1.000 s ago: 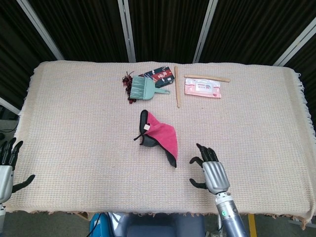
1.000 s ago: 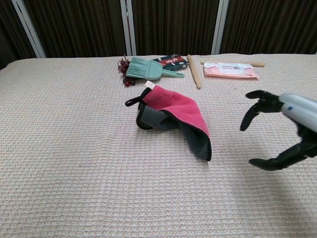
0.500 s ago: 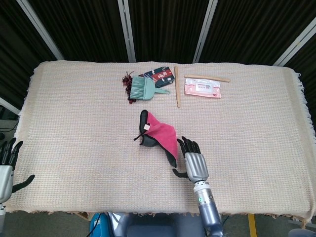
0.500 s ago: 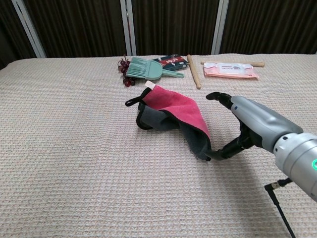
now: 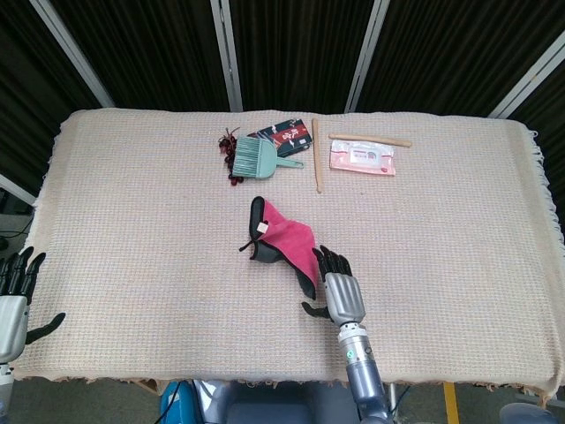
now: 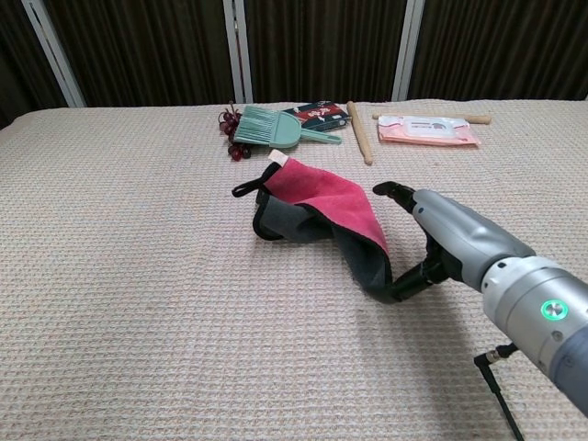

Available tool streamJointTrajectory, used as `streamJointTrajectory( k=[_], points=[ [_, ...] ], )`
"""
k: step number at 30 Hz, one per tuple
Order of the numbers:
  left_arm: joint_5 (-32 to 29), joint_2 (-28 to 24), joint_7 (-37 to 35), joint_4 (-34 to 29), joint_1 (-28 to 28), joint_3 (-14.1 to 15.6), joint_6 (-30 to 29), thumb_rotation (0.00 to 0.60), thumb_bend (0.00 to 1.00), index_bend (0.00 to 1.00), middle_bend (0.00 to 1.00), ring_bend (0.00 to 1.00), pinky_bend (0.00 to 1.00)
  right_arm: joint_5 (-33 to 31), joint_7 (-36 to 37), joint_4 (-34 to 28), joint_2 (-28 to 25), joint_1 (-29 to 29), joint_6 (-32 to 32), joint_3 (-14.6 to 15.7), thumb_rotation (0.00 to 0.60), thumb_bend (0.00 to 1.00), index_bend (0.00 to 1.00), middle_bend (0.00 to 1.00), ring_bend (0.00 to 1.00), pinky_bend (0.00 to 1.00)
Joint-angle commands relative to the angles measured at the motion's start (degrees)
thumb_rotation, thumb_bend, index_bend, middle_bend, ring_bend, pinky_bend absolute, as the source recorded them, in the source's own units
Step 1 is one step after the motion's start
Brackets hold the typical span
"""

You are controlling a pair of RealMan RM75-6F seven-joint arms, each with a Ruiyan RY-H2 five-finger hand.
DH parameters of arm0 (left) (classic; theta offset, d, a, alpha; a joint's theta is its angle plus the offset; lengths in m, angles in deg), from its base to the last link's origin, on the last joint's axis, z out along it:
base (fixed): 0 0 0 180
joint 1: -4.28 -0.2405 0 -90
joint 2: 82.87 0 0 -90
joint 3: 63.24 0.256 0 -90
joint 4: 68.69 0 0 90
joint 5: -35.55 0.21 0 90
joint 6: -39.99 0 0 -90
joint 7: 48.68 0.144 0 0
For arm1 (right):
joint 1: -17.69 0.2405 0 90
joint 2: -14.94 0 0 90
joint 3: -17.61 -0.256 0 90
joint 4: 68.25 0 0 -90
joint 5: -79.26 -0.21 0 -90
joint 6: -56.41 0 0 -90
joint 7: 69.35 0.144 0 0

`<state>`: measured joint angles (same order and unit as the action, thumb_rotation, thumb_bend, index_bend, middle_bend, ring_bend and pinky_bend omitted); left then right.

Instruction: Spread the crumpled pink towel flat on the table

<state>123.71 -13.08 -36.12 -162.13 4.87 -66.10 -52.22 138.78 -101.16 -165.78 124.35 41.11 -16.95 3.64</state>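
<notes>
1. Dark curtains with pale upright posts stand behind the surface (image 5: 132,221), which is covered by a beige woven cloth.
2. Near the middle of the surface lies the pink towel (image 5: 291,243), crumpled and folded over so that its dark grey underside shows along the near edge.
3. At the towel's 4 o'clock sits the right hand (image 5: 340,287); in the chest view its thumb touches the towel's drooping grey corner while the other fingers (image 6: 395,191) reach just beside the pink edge. Whether it has actually pinched the cloth, I cannot tell.
4. At the surface's 8 o'clock edge, well apart from the towel, the left hand (image 5: 16,296) has its fingers apart and holds nothing.
5. Toward 12 o'clock from the towel is a row of items: a green brush (image 5: 259,159) with dark red beads (image 5: 229,146) beside it, a patterned packet (image 5: 287,134) behind it, a wooden stick (image 5: 316,155), a pink wipes pack (image 5: 363,159), and a second wooden stick (image 5: 371,140) just behind that pack.
</notes>
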Motion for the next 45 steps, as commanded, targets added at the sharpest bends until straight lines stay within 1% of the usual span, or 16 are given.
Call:
streamJointTrajectory(
  k=[1, 8, 14, 17, 18, 20, 22, 24, 26, 28, 31, 37, 45],
  points=[
    [0.03, 0.02, -0.02, 0.00, 0.00, 0.01, -0.03, 0.600, 0.00, 0.00, 0.00, 0.00, 0.00, 0.21, 0.57, 1.42, 1.17, 0.60, -0.33, -0.42, 0.600, 0.20, 0.01, 0.02, 0.00, 0.00],
    [0.19, 0.16, -0.15, 0.30, 0.00, 0.02, -0.19, 0.600, 0.00, 0.00, 0.00, 0.00, 0.00, 0.70, 1.54, 4.85, 3.06, 1.56, -0.81, -1.14, 0.600, 0.20, 0.01, 0.02, 0.00, 0.00],
    [0.09, 0.19, -0.14, 0.47, -0.03, -0.01, -0.25, 0.600, 0.00, 0.00, 0.00, 0.00, 0.00, -0.37, 1.57, 8.41, 4.25, 2.13, -1.15, -1.94, 0.600, 0.20, 0.01, 0.02, 0.00, 0.00],
    [0.03, 0.25, -0.08, 0.55, -0.04, 0.03, -0.20, 0.600, 0.00, 0.00, 0.00, 0.00, 0.00, -0.72, 0.82, 9.38, 4.32, 2.07, -2.03, -2.02, 0.600, 0.23, 0.01, 0.02, 0.00, 0.00],
    [0.01, 0.27, -0.06, 0.57, -0.04, 0.05, -0.17, 0.600, 0.00, 0.00, 0.00, 0.00, 0.00, -0.68, 0.95, 9.44, 4.26, 1.98, -2.25, -2.03, 0.600, 0.24, 0.03, 0.02, 0.00, 0.00],
    [0.05, 0.34, 0.02, 0.64, -0.05, 0.09, -0.18, 0.600, 0.00, 0.00, 0.00, 0.00, 0.00, -0.47, 1.13, 9.54, 4.11, 1.75, -2.98, -2.09, 0.600, 0.27, 0.11, 0.02, 0.00, 0.00],
    [0.20, 0.39, 0.10, 0.61, -0.06, 0.15, -0.26, 0.600, 0.00, 0.00, 0.00, 0.00, 0.00, 0.16, 1.22, 9.84, 4.14, 1.62, -3.99, -2.14, 0.600, 0.31, 0.28, 0.03, 0.00, 0.00],
    [0.33, 0.38, 0.15, 0.54, -0.09, 0.18, -0.38, 0.600, 0.00, 0.00, 0.00, 0.00, 0.00, 0.96, 1.42, 10.33, 4.27, 1.38, -4.98, -1.85, 0.600, 0.34, 0.38, 0.05, 0.00, 0.00],
    [0.45, 0.39, 0.12, 0.49, -0.11, 0.21, -0.47, 0.600, 0.00, 0.00, 0.00, 0.00, 0.00, 1.58, 1.70, 10.53, 4.33, 1.06, -5.67, -1.41, 0.600, 0.35, 0.45, 0.08, 0.00, 0.00],
    [0.68, 0.43, 0.19, 0.45, -0.13, 0.32, -0.55, 0.600, 0.00, 0.00, 0.00, 0.00, 0.00, 1.42, 1.87, 10.42, 4.11, 0.73, -5.73, -1.13, 0.600, 0.37, 0.49, 0.10, 0.00, 0.00],
    [0.96, 0.45, 0.24, 0.34, -0.21, 0.40, -0.80, 0.600, 0.00, 0.00, 0.00, 0.00, 0.00, 1.44, 2.55, 10.35, 3.84, 0.33, -5.59, -0.73, 0.600, 0.41, 0.52, 0.11, 0.00, 0.00],
    [1.03, 0.48, 0.28, 0.33, -0.18, 0.43, -0.74, 0.600, 0.00, 0.00, 0.00, 0.00, 0.00, 1.87, 2.56, 9.80, 3.67, 0.35, -5.34, -0.38, 0.600, 0.49, 0.52, 0.11, 0.00, 0.00],
    [0.90, 0.59, 0.19, 0.56, -0.15, 0.41, -0.61, 0.600, 0.00, 0.00, 0.00, 0.00, 0.00, 2.35, 2.06, 9.05, 3.62, 0.45, -5.27, -0.02, 0.600, 0.54, 0.52, 0.11, 0.00, 0.00]
  ],
)
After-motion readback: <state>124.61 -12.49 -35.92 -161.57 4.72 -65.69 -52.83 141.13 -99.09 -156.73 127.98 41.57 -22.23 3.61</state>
